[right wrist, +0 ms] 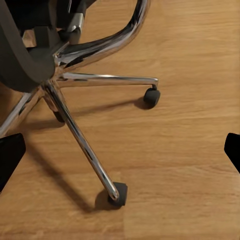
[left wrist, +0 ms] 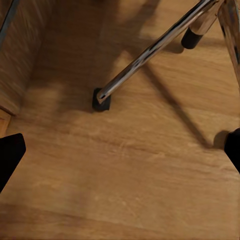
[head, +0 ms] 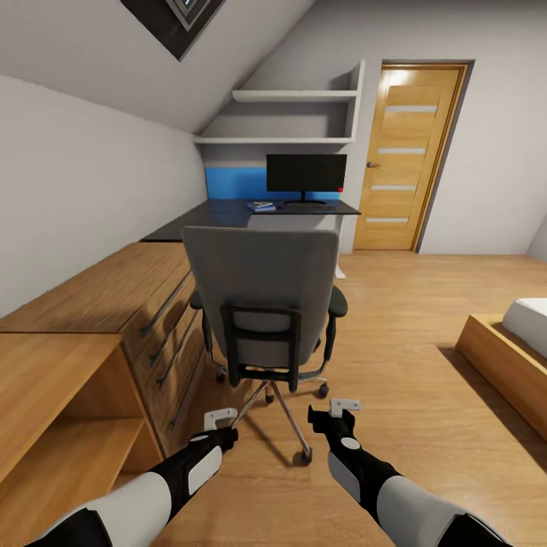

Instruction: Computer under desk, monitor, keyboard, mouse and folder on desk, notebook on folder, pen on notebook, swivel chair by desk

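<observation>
Facing down the bedroom toward the black-topped surface (head: 228,216) at the far end, set against the blue wall panel (head: 232,182) and beside the wooden door (head: 406,156). Along the left wall, a light wood drawer chest (head: 152,304); at the right edge, a bed (head: 516,342). Directly ahead and close, back turned, the swivel chair (head: 262,296), well short of the surface, its chrome base (right wrist: 75,115) and casters on the wood floor (left wrist: 130,170). On the far surface, the monitor (head: 306,175) upright, with something small and blue (head: 262,206) just beside its stand, too small to identify. Seat contents hidden behind the chair back. Left tool (head: 221,418) and right tool (head: 342,409) both spread wide and empty, low behind the chair. Probably best next: raise both tools to the backrest edges, push evenly and slowly so the casters track straight, steer clear of the chest, stop near the surface.
</observation>
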Robot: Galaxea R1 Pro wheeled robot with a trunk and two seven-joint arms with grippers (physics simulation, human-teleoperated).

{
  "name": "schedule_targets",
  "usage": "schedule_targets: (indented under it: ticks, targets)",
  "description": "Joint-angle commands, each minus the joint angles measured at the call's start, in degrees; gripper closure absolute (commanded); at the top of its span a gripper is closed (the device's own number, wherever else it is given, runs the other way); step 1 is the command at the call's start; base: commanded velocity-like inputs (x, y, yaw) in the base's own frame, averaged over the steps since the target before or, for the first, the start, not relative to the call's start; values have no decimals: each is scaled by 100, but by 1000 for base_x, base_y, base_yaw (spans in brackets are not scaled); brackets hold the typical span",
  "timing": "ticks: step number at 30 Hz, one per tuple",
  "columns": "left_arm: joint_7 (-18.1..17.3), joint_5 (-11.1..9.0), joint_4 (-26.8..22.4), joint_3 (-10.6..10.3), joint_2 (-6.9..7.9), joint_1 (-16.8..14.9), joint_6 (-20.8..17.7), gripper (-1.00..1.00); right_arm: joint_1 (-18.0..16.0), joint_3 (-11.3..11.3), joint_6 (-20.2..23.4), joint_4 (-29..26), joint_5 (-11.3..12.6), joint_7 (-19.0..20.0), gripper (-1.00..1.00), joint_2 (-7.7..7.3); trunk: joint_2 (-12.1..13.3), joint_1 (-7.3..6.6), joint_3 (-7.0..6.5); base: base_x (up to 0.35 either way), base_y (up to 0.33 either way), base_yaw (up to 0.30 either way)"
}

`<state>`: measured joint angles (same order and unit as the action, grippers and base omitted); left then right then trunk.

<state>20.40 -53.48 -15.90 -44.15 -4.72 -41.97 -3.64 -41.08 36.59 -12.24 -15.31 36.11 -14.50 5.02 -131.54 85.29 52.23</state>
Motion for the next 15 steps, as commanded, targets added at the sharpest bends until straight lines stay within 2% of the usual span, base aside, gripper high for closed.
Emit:
schedule_targets:
  ticks: [1,5,15]
  targets:
    - [43,-22,-11,-47,5,-5,-23,-100,-6,49,-24,2,51,-27,-100,-1,-44,21,24,0,0,0]
    - [43,-28,-10,-49,5,-5,-23,-100,-6,56,-24,1,45,-23,-100,-1,-204,109,96,0,0,-8]
    - [43,-22,-5,-45,17,-5,-23,-100,1,70,-61,-2,21,-16,-100,0,-204,109,96,0,0,-21]
